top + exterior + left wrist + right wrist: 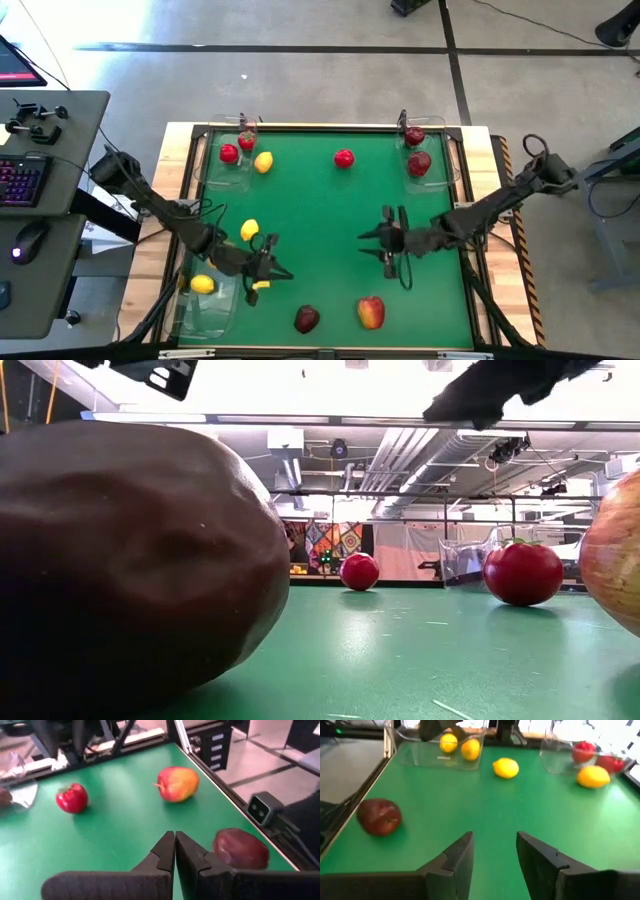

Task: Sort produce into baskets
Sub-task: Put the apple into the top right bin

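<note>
The left hand (268,268) is seen pressed shut and empty beside the near-left basket (207,310), which holds a lemon (203,285); the right hand (385,243) is held part open, empty, over mid-desk (320,210); the dark apple (307,319) and red-yellow apple (371,312) lie near; either could be nudged and rolled away by a misjudged descent.

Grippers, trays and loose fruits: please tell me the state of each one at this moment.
left gripper: shut, empty, above the mat
right gripper: open, empty
near-left tray: holds lemons
far-left tray: holds small red fruits
far-right tray: holds red fruits
dark apple: loose on mat
red-yellow apple: loose on mat
</note>
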